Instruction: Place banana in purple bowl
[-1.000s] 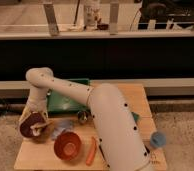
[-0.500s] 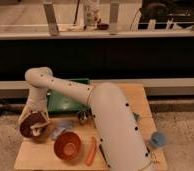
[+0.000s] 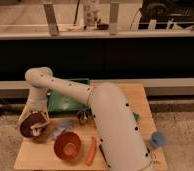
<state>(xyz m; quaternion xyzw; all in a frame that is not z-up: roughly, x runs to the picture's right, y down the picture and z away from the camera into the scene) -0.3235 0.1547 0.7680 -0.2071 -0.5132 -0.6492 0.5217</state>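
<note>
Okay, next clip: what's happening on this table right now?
A white robot arm reaches across a wooden table, its end effector down over the purple bowl at the left edge. A pale piece, likely the banana, sits at the bowl. An orange-brown bowl, a carrot-like stick and a green tray lie nearby.

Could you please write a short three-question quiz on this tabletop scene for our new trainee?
1. True or false: the pincer hangs over the purple bowl at the table's left edge.
2. Which thing lies just right of the orange-brown bowl? A. green tray B. orange-red stick C. blue object
3. Fill in: the pale banana shows at the ______ bowl, under the pincer.

Key: 1 true; 2 B; 3 purple. Whether the banana is already released cannot be told.
</note>
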